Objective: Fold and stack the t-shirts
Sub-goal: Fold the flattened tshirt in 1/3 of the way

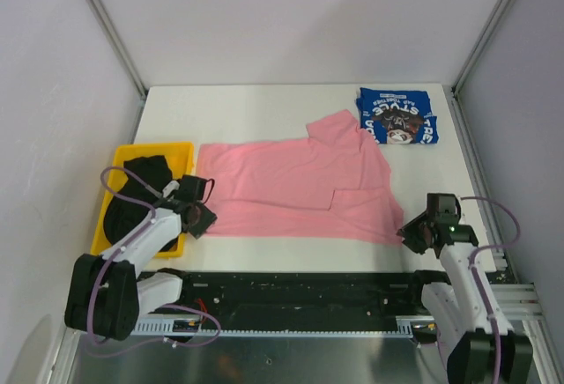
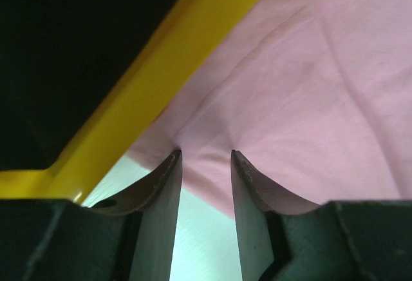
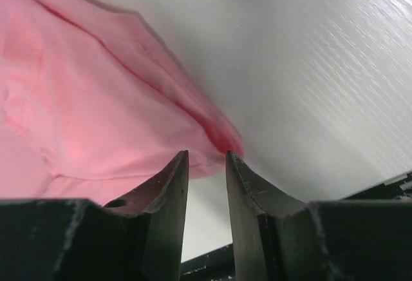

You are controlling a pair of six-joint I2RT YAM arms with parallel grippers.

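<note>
The pink t-shirt [image 1: 300, 186] lies spread flat across the middle of the table, one sleeve folded in. My left gripper [image 1: 201, 218] is at its near-left corner, next to the yellow bin. In the left wrist view the gripper [image 2: 206, 155] is open, and the pink hem [image 2: 212, 178] runs between the tips. My right gripper [image 1: 412, 236] is at the near-right corner. In the right wrist view it [image 3: 206, 156] is open with a narrow gap, and the pink corner [image 3: 222, 139] is just at the tips. The blue t-shirt [image 1: 398, 118] lies folded at the back right. Black t-shirts [image 1: 141, 186] lie in the bin.
The yellow bin [image 1: 181, 148] stands at the left edge of the table, touching the pink shirt's left side; its rim shows in the left wrist view [image 2: 148, 87]. A dark rail [image 1: 300, 283] runs along the near table edge. Walls enclose the back and sides.
</note>
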